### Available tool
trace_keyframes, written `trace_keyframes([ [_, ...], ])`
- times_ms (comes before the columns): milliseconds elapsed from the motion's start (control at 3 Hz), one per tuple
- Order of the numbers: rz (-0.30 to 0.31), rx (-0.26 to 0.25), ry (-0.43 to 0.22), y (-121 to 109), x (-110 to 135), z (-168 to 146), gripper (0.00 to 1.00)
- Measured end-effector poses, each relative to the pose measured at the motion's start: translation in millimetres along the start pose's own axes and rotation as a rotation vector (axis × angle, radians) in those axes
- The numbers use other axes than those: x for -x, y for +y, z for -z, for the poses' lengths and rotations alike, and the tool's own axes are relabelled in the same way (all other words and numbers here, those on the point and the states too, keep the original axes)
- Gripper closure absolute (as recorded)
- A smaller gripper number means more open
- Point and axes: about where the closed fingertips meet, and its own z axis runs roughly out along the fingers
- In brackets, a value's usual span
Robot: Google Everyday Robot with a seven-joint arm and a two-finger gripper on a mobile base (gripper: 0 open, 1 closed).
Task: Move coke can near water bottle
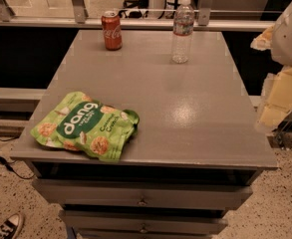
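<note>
The claw (280, 103) is held beside the desk's (185, 113) right edge; it is spread wide; the can (111, 30) is stood upright far to its left, at the back; the bottle (183, 31) is stood nearer the claw, apart from the can.

Red coke can (111, 30) w/ white script; clear water bottle (182, 31); grn bag (85, 126); gry table (185, 108); pale-yellow pincer (272, 114) far R.

coke can (111, 30): upright, far left | water bottle (183, 30): upright, far centre, apart | gripper (276, 106): right of table (195, 113)
</note>
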Motion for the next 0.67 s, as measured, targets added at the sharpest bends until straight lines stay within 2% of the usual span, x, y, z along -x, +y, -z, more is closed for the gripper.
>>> trace_keyframes([
  [333, 0.0, 0.0, 0.0, 0.0, 0.0, 0.0, 0.0],
  [667, -0.027, -0.01, -0.051, -11.6, 16.1, -14.9, 0.0],
])
